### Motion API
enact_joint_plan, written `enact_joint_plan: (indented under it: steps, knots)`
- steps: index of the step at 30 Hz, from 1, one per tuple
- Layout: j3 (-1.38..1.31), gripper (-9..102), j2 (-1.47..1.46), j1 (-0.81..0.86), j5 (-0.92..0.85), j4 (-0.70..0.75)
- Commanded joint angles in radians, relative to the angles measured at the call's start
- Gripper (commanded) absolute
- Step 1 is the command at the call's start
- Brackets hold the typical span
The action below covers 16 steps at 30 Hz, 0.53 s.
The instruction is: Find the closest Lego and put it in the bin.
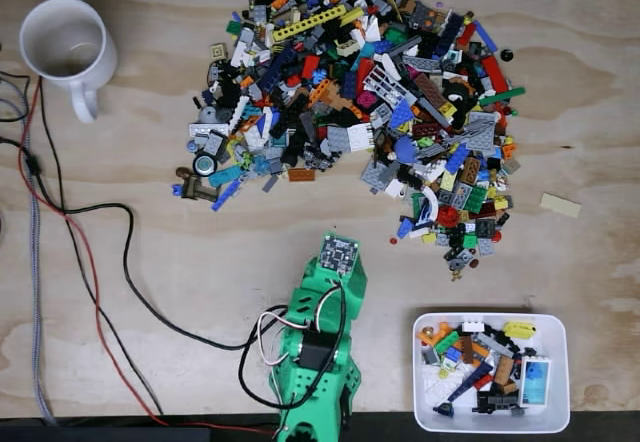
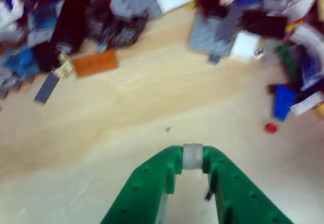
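Note:
A big pile of mixed Lego pieces [image 1: 360, 92] covers the far middle of the wooden table. My green arm [image 1: 320, 352] reaches up from the near edge, its wrist board [image 1: 338, 254] stopping just short of the pile. In the wrist view my gripper [image 2: 192, 156] is shut on a small grey Lego piece [image 2: 192, 155] pinched between the green fingertips [image 2: 169, 164], above bare wood. The white bin [image 1: 556, 334] sits at the near right, to the right of the arm in the fixed view, holding several pieces.
A white mug [image 1: 65, 47] stands at the far left, with cables [image 1: 95, 262] trailing along the left side. A tan plate [image 1: 560, 204] lies alone at the right. The wrist view shows an orange plate [image 2: 94, 62], a red stud [image 2: 271, 127] and a blue piece [image 2: 283, 101].

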Motion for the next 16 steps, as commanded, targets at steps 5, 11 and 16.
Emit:
enact_joint_plan:
  steps: [5, 11, 16]
  knots:
    - [0.250, 0, 0.028, -0.216, -0.002, -0.009]
    - [0.318, 0, 0.028, -0.278, 0.040, -0.012]
    - [0.316, 0, 0.026, -0.296, 0.057, -0.012]
